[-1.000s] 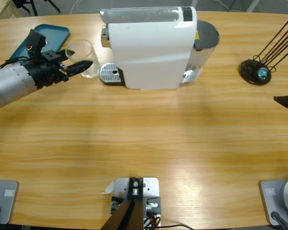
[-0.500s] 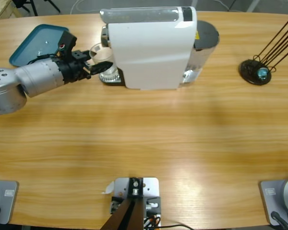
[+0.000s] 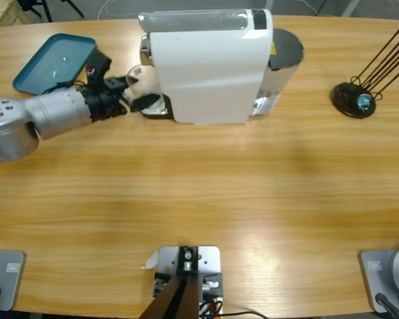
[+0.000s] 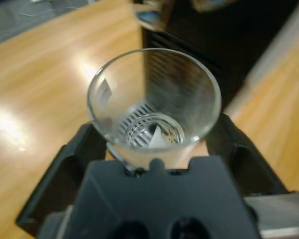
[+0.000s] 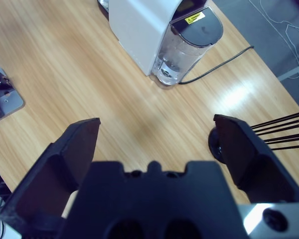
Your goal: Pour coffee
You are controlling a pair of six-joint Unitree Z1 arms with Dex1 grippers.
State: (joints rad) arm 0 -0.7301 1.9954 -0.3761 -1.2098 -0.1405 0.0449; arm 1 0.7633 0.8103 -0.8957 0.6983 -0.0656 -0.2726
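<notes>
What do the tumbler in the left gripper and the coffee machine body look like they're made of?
Tumbler: clear glass, probably; the drip grille shows through its base. Coffee machine: glossy white plastic, by its smooth sheen. Left gripper holds the tumbler.

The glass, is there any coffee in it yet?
Empty: the glass looks clear, and the machine's grate shows through its bottom.

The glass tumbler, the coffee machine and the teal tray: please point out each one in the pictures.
glass tumbler [image 4: 154,107], left wrist view, on its clear inner wall.
coffee machine [image 3: 209,73], high view, on its white top cover.
teal tray [image 3: 53,63], high view, on its flat inner surface.
</notes>
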